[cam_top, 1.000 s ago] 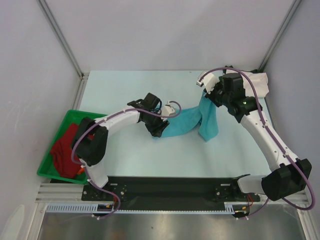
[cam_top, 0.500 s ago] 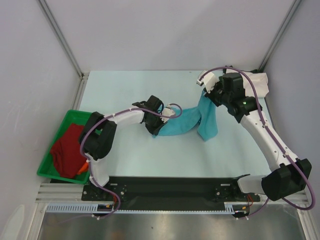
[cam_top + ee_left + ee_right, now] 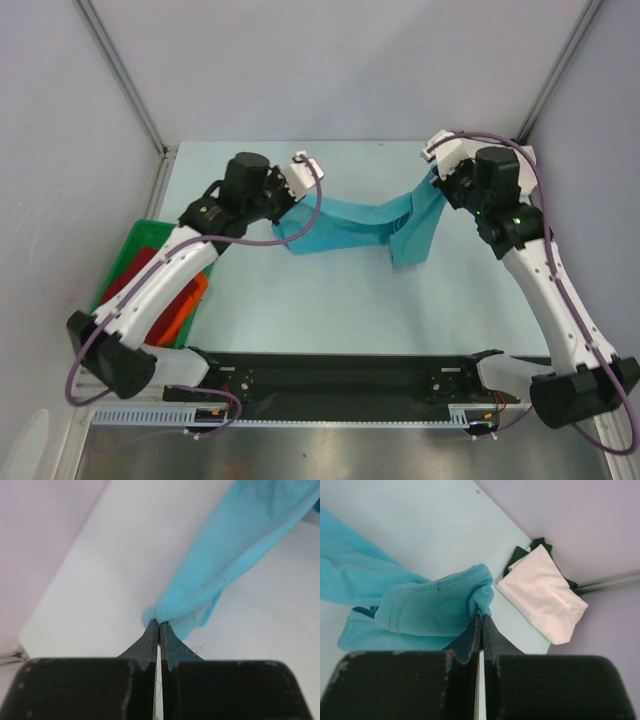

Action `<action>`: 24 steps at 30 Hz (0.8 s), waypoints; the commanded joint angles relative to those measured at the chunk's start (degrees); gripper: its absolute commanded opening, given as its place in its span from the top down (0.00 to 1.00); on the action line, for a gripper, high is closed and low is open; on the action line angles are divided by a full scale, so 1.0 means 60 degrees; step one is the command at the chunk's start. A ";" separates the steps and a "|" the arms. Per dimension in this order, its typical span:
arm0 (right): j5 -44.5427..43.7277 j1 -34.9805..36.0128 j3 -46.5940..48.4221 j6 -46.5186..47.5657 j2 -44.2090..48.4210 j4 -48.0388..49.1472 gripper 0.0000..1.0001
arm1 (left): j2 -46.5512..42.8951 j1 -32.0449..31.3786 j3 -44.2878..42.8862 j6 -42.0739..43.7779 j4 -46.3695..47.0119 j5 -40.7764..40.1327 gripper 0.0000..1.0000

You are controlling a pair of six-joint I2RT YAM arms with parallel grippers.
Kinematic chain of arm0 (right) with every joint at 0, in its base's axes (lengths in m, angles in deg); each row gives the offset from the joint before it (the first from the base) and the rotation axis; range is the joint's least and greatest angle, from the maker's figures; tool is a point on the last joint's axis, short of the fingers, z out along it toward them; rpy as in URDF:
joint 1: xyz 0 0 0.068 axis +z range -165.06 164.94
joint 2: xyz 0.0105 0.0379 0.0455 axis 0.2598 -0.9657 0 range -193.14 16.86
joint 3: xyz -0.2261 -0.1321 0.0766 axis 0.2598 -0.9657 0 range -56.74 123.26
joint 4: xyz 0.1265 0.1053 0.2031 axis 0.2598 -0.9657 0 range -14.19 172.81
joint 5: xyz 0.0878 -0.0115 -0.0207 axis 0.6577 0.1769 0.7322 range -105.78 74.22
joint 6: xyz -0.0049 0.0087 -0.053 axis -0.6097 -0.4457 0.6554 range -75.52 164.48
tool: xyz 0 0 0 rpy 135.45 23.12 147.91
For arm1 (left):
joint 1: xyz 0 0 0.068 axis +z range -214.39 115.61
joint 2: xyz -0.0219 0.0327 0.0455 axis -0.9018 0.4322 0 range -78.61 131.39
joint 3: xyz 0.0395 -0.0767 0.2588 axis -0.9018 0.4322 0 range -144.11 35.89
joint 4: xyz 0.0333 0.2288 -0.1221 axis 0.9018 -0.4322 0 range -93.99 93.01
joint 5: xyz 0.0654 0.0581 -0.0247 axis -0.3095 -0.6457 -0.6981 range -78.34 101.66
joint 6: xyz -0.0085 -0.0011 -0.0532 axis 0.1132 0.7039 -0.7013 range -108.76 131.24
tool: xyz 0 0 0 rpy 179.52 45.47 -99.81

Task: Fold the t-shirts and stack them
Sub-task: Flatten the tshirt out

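A turquoise t-shirt (image 3: 355,222) hangs stretched between both grippers above the table. My left gripper (image 3: 285,207) is shut on its left edge; in the left wrist view the cloth (image 3: 235,555) bunches at my fingertips (image 3: 159,625). My right gripper (image 3: 433,190) is shut on the right end, where the hemmed cloth (image 3: 435,605) folds over the closed tips (image 3: 482,616). A loose part droops below the right gripper (image 3: 412,240). A folded cream-white t-shirt (image 3: 542,597) lies on a dark one in the far right corner. Dark red (image 3: 135,275) and orange (image 3: 185,305) t-shirts lie in the bin.
A green plastic bin (image 3: 130,245) sits at the table's left edge beneath my left arm. Grey walls with metal posts (image 3: 120,75) close in the table on three sides. The black arm rail (image 3: 340,375) runs along the near edge.
My left gripper closed on the turquoise t-shirt's left edge and lifted it up and to the left. The shirt now stretches between both grippers. The right gripper shifted slightly.
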 commanded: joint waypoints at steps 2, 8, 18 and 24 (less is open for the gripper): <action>-0.0103 0.0022 0.0624 -0.0813 0.1842 -0.1021 1.00 | -0.1198 -0.0005 -0.0640 0.0774 -0.1298 0.0145 0.99; -0.0557 -0.0210 0.1151 -0.1372 0.3295 -0.2490 1.00 | -0.2429 -0.0181 -0.1153 0.0715 -0.1653 0.0061 1.00; 0.0510 -0.1498 -0.1420 -0.1635 0.1555 0.0932 1.00 | -0.0120 0.0827 -0.0568 -0.0249 0.0277 0.0323 0.97; 0.1172 -0.2247 -0.1326 -0.2222 -0.2423 0.3483 1.00 | 0.5273 0.1898 -0.3811 -0.1145 0.0415 0.0748 0.90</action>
